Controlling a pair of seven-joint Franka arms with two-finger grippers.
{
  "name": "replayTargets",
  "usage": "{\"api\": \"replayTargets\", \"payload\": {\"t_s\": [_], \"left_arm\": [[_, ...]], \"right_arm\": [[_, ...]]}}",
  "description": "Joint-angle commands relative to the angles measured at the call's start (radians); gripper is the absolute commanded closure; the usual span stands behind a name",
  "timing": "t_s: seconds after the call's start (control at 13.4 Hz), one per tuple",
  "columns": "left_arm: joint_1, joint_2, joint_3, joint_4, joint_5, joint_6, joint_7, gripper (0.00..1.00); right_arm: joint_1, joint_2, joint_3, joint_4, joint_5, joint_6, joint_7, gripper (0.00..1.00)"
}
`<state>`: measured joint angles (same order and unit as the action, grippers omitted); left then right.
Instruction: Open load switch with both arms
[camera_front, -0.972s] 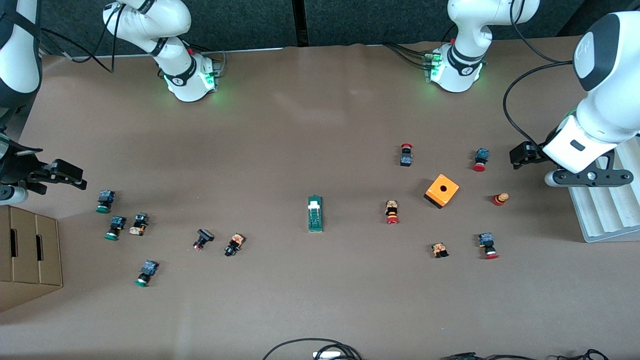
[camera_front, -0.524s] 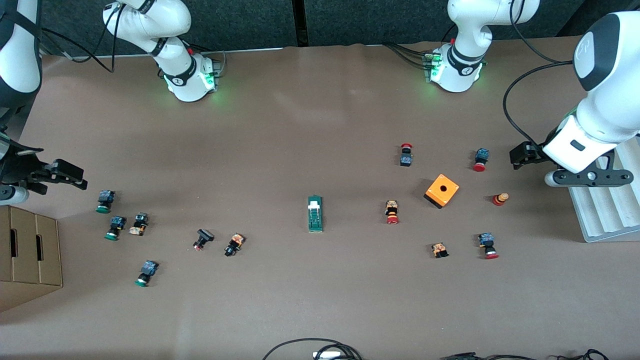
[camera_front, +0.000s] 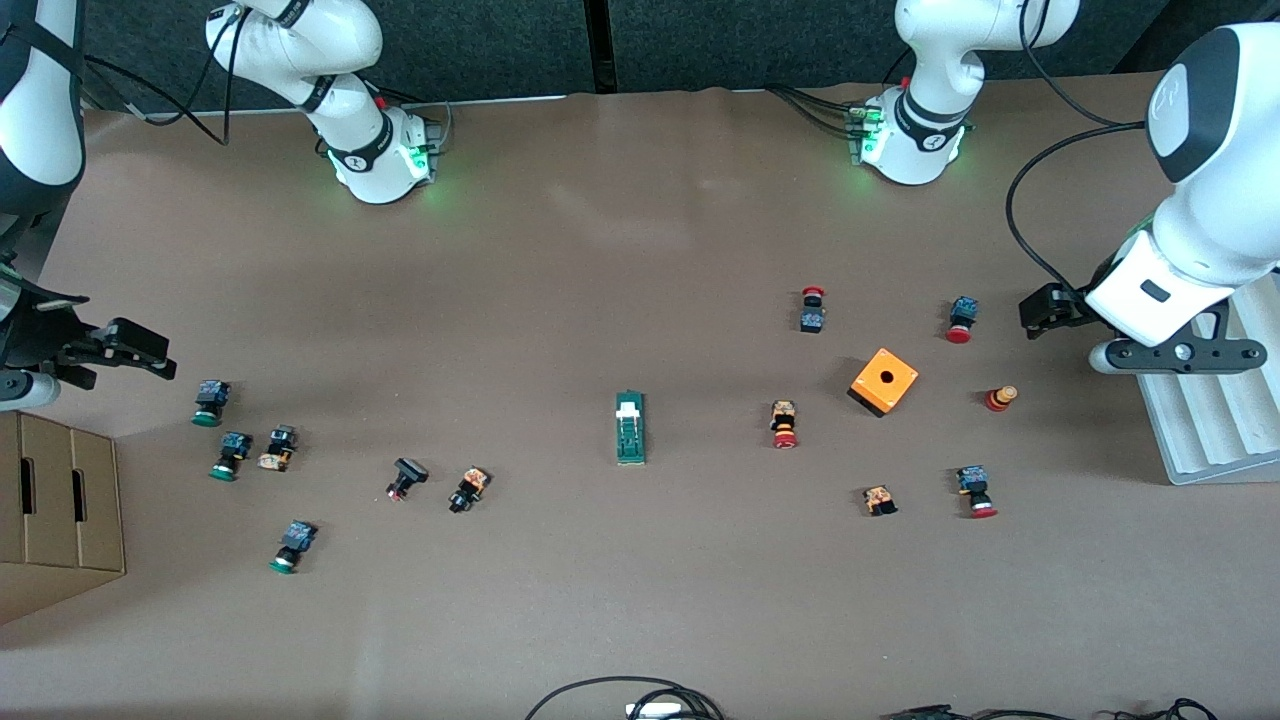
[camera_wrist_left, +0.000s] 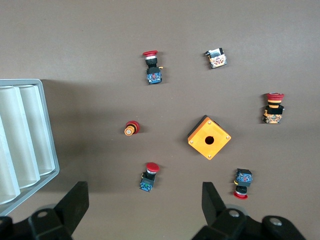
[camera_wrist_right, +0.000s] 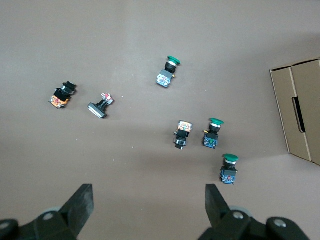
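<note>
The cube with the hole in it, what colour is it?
Orange, with a dark round hole; the cube shows best in the left wrist view.

Matt brown table; matt orange plastic cube; cardboard box

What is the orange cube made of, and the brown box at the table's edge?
The orange cube looks like smooth, matte plastic: even bright color, crisp edges, a round hole on top. The brown box looks like cardboard: dull tan, folded seams, cut slots.
</note>
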<state>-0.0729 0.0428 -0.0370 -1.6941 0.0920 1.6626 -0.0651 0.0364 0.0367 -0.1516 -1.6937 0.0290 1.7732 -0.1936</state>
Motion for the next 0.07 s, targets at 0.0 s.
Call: {"api": "replayTargets", "payload": {"t_s": [0.0], "left_arm": [[-0.002, 0.006, 0.000, 0.011, 0.018, 0.003, -0.007, 0.00]], "right_arm": [[0.007, -0.008, -0.002, 0.003, -0.023, 0.006, -0.004, 0.00]]}}
